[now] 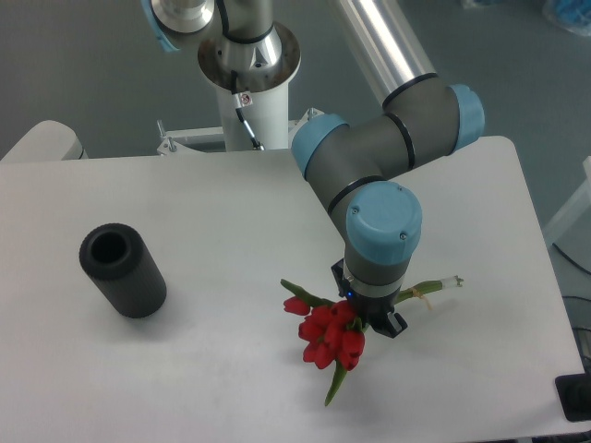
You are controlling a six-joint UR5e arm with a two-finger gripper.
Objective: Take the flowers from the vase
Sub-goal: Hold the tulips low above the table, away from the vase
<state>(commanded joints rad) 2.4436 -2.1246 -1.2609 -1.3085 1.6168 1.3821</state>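
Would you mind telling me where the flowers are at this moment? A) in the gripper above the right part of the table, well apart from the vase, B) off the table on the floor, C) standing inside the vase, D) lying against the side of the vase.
A: the flowers are held in the gripper above the table, while the vase stands far off to the left, its opening empty.

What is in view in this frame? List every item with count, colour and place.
bunch of red tulip buds with green leaves and stems: one, red and green, held above the table right of centre, in the gripper, stems pointing right.
short dark matte cylinder vase: one, grey-black, left part of the table, empty, apart from the flowers.
white table: one, white, fills most of the frame.
robot arm: one, grey with light blue caps, reaching down from the top.
gripper: one, black, at the bunch; jaws hidden.
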